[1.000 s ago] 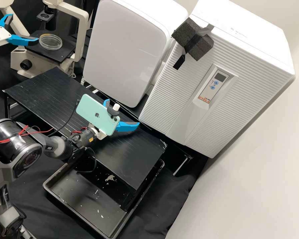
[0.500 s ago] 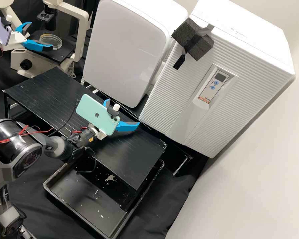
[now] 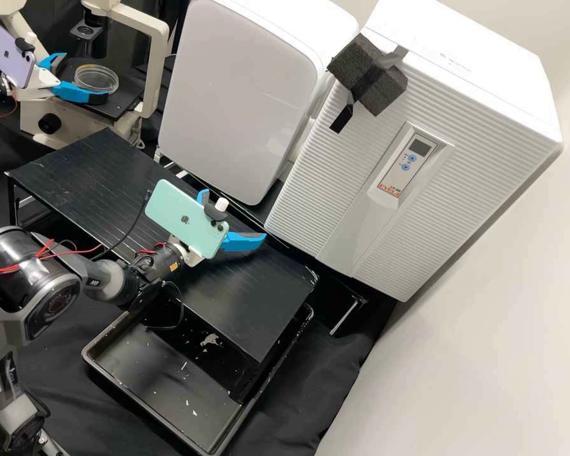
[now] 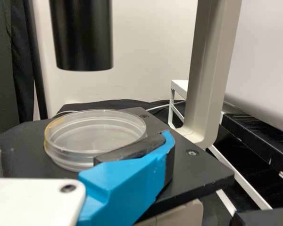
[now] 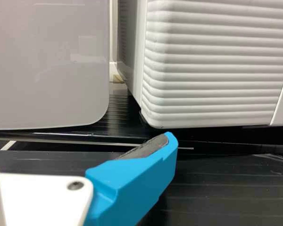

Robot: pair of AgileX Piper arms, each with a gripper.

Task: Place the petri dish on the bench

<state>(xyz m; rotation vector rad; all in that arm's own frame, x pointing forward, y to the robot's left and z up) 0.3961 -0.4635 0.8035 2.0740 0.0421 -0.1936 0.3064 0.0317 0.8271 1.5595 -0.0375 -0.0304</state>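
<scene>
High view: left gripper (image 3: pixel 85 76) has jaws wide open at petri dish (image 3: pixel 96 80).

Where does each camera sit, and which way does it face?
High view: off the arms, facing forward and down on the black shelf; both arms show, left hand at the microscope, right hand above the shelf.
Left wrist view: on the left arm's wrist, facing the petri dish on the microscope; its own blue finger shows.
Right wrist view: on the right arm's wrist, facing the ribbed white appliance; its own blue finger shows.
Shared: high and left wrist views both show the dish.
</scene>
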